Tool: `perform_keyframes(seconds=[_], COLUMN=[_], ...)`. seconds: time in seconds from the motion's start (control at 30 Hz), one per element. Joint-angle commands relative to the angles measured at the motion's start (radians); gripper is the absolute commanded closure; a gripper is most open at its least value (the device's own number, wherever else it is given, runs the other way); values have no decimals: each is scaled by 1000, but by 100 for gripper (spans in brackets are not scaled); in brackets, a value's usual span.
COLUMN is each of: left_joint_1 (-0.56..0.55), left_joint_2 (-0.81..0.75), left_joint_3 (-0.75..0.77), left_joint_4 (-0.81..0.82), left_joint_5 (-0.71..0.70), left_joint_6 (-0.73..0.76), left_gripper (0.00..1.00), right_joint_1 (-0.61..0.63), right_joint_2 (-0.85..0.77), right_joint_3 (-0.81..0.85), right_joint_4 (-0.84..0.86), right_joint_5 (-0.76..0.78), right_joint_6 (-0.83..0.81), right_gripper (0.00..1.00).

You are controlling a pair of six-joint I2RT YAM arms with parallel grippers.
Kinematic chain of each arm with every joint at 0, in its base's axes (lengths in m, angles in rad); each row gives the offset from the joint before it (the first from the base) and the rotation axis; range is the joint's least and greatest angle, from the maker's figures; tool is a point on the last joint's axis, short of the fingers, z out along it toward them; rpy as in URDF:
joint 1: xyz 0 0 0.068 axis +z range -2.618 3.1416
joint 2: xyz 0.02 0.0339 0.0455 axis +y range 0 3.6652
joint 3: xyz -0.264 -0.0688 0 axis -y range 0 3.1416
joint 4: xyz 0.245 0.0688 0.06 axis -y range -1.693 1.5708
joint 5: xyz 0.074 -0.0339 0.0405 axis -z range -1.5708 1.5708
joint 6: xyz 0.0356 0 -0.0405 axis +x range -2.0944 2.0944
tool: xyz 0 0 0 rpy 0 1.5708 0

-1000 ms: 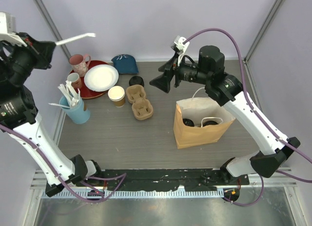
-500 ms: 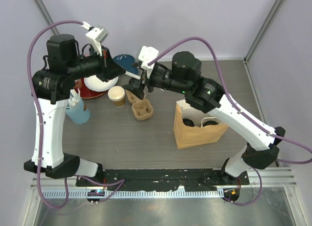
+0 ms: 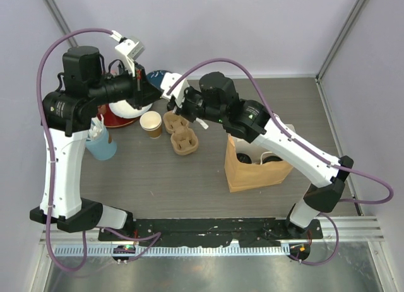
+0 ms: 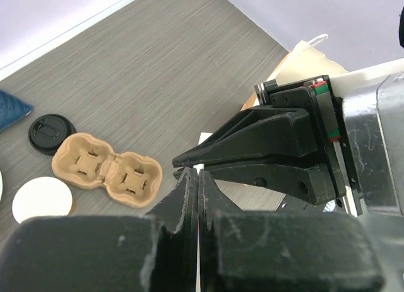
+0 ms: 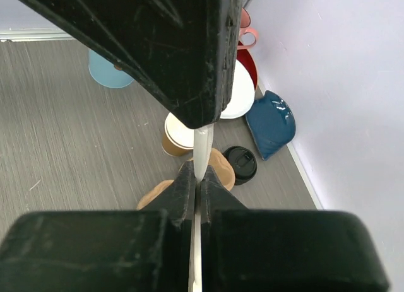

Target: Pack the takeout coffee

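Coffee first: both takeout coffee cups (image 3: 245,158) stand inside the brown paper bag (image 3: 252,175) on the worktop (image 3: 158,178), right of centre, and you can see only their black lids. Your left fingers (image 4: 183,194) are pressed together, and a thin white strip (image 5: 201,150) sticks out from their tip. Your right fingers (image 5: 182,194) are clamped on that same strip, meeting the left ones tip to tip above the worktop, near the pulp cup carrier (image 3: 180,133).
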Motion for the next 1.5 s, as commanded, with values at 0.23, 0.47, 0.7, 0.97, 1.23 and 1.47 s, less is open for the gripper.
perform_keyframes(seconds=[0.23,0.47,0.7,0.97,1.23,1.47], left_joint_1=[-4,30,76,128,145,188], left_joint_2=[-55,-70,-74,-82,-90,-99], left_joint_3=[19,-7,-143,-205,-226,-269], left_joint_4=[44,43,101,130,138,150], left_joint_5=[-258,-398,-395,-379,-371,-388], left_joint_6=[83,130,123,130,136,154], left_gripper=[0,0,0,0,0,0], right_joint_1=[-3,-27,-94,-179,-213,-213], right_joint_2=[-130,-303,-441,-563,-604,-589], right_joint_3=[59,48,-209,-450,-495,-398], right_joint_4=[-67,-262,-258,-183,-180,-189], right_joint_5=[152,142,203,114,90,24], right_joint_6=[166,272,302,243,176,181], right_gripper=[99,99,99,99,38,34])
